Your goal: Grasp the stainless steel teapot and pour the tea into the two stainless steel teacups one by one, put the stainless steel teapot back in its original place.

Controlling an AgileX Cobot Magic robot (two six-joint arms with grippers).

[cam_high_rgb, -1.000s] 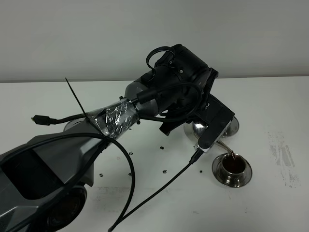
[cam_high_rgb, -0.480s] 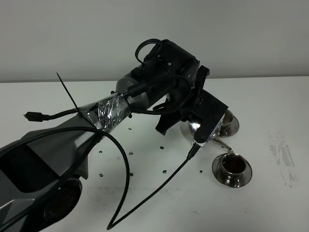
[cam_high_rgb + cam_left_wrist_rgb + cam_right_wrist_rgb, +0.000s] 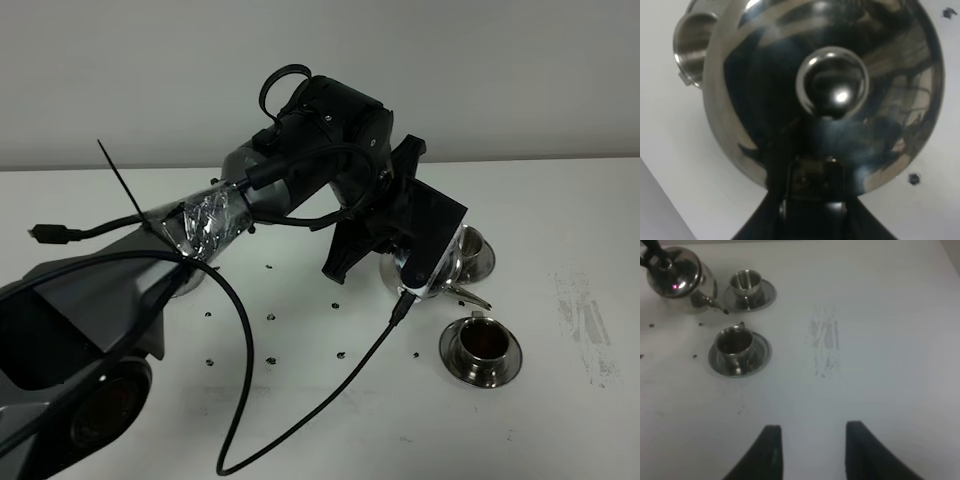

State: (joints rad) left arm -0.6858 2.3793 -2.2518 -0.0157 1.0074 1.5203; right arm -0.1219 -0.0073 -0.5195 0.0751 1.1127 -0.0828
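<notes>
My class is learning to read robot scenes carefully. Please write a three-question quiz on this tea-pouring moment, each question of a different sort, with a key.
1. True or false: in the high view, the back cup and the front cup both hold tea.
2. What is the left gripper holding? A. the teapot B. a spoon C. one of the cups
3. In a word, what does each cup stand on?

Key
1. False. Only the front cup shows dark tea, and the back cup looks empty.
2. A
3. A saucer
</notes>
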